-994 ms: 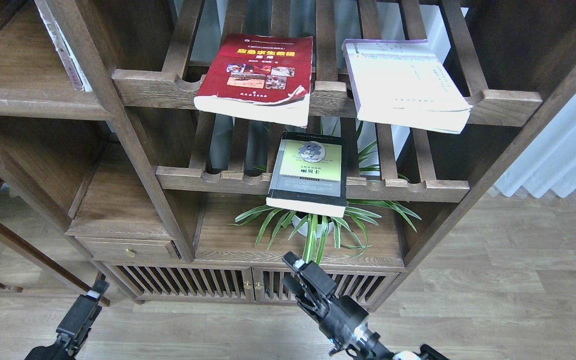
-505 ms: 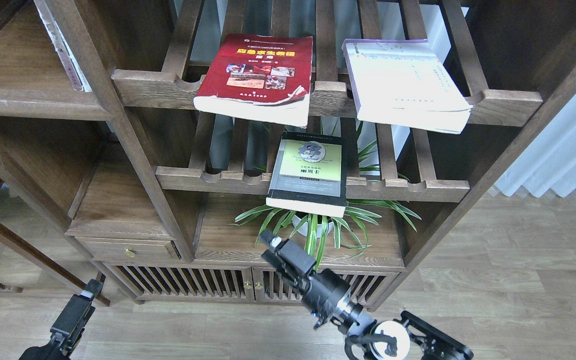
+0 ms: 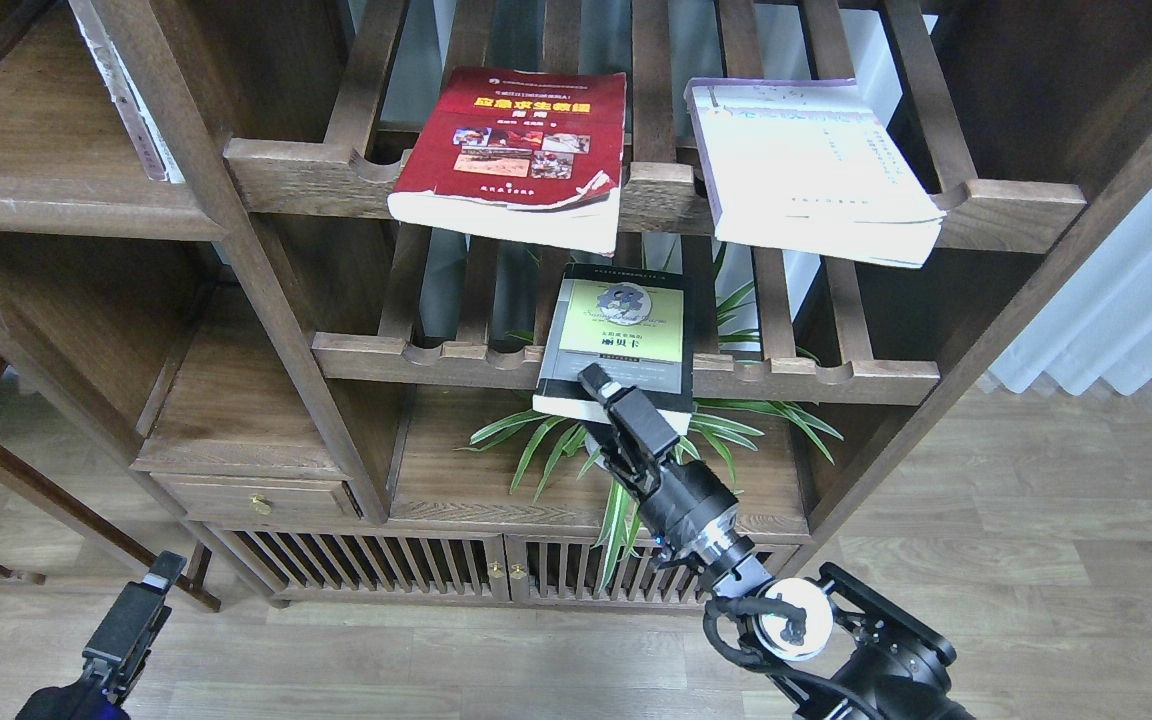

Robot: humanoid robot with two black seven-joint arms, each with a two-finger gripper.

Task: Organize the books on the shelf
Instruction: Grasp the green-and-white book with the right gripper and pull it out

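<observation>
The red book (image 3: 521,140) lies flat on the upper slatted rack and overhangs its front rail. The cream-white book (image 3: 806,160) lies to its right on the same rack. The dark grey book (image 3: 626,335) lies on the lower slatted rack and overhangs the front. My right gripper (image 3: 601,395) is open at that book's front edge, with its upper finger over the cover. My left gripper (image 3: 151,585) hangs low at the bottom left, dark and pointing forward. A flat solid shelf board (image 3: 56,205) with a rounded front edge is at the upper left.
A potted spider plant (image 3: 636,450) stands on the board under the lower rack, right behind my right gripper. A smaller solid board (image 3: 226,420) sits over a drawer at the left. A cabinet with slatted doors (image 3: 386,570) is below. A white curtain (image 3: 1136,300) hangs at the right.
My right gripper has risen from in front of the cabinet doors, past the plant, up to the dark grey book's front edge. My left gripper has shifted slightly sideways. The books have not moved.
</observation>
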